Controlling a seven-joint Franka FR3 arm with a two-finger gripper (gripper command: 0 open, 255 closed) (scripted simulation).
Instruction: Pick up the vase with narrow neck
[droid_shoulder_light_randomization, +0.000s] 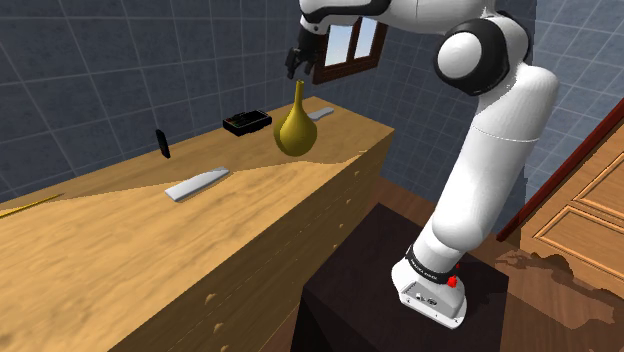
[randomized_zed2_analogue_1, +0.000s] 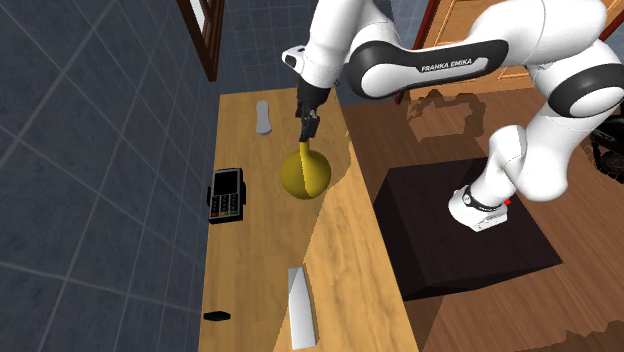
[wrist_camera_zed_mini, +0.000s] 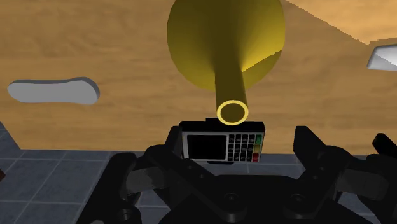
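A yellow vase with a round belly and a long narrow neck stands upright on the wooden counter. In the second exterior view the vase is near the counter's edge toward the stand. My black gripper hangs just above the neck's top, pointing down at it. The wrist view looks straight down the neck at the vase, whose mouth ring lies ahead of the gripper. The fingers stand apart and touch nothing. The same gripper is over the neck in the second exterior view.
A black card reader lies beside the vase toward the tiled wall. A grey flat piece and a small black object lie further along the counter. Another grey piece lies by the window frame. The dark stand adjoins the counter.
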